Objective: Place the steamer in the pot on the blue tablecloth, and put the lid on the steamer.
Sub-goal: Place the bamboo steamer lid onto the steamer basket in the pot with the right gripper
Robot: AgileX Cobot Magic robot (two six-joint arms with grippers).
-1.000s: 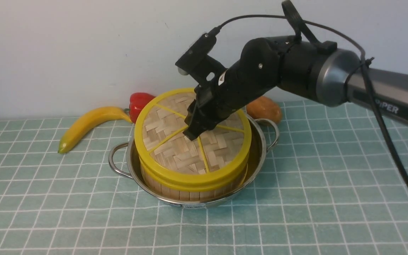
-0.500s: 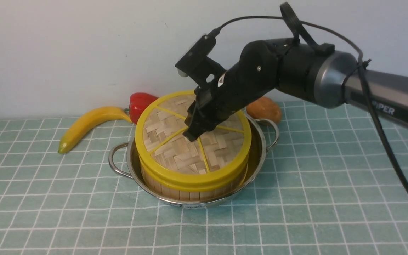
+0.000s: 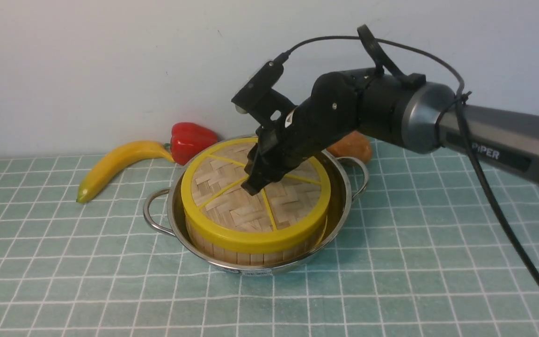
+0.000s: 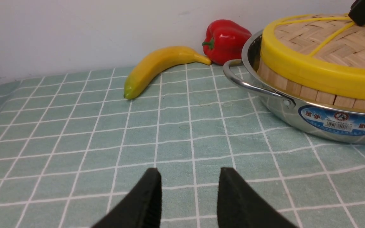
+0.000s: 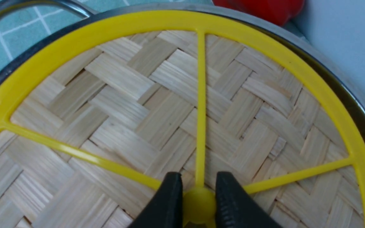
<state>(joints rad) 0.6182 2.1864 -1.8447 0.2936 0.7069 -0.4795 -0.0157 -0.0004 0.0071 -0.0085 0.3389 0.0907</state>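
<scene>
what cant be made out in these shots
- Steamer contents: covered by the lid in every view.
- Brown thing behind the pot: front view, partly hidden by the right arm.
- Pot label: left wrist view, print too small.
- Left gripper: out of the front view; only its fingertips show, apart.

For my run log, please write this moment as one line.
right pincer: shut on lid hub | lid: on steamer | steamer: in pot | left pincer: open, empty
</scene>
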